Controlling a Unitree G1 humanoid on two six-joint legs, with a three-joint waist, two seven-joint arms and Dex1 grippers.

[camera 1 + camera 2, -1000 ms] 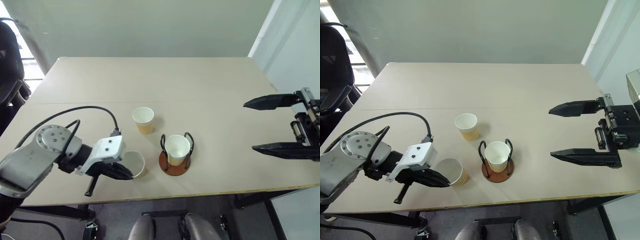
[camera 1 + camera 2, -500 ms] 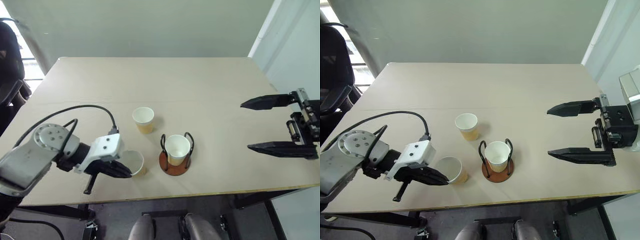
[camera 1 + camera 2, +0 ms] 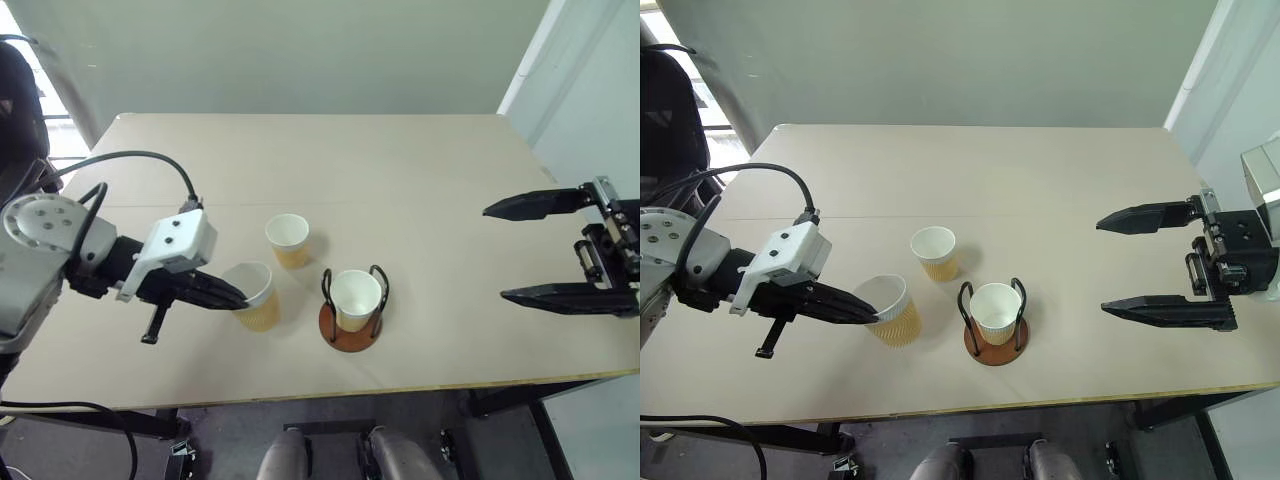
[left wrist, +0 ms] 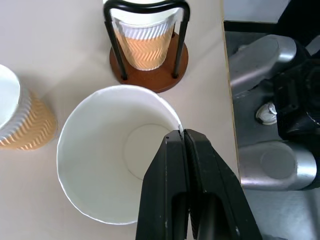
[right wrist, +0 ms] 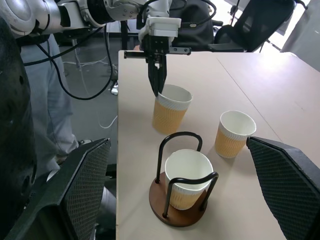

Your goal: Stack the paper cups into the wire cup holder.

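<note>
Your left gripper (image 3: 238,297) has its jaws pinched on the rim of one paper cup (image 3: 254,295), holding it tilted just above the counter (image 3: 400,190). A second cup (image 3: 354,297) stands in the wire cup holder (image 3: 349,325) beside it, and a third (image 3: 288,239) stands behind them. Your right gripper (image 3: 517,251) hangs well off to the side, jaws wide and empty.

Beige table (image 3: 400,190), black office chair (image 3: 670,110) beside it, pale wall (image 3: 300,50) behind

held cup's (image 3: 254,297) near rim — behind fingers (image 3: 215,293)
</note>
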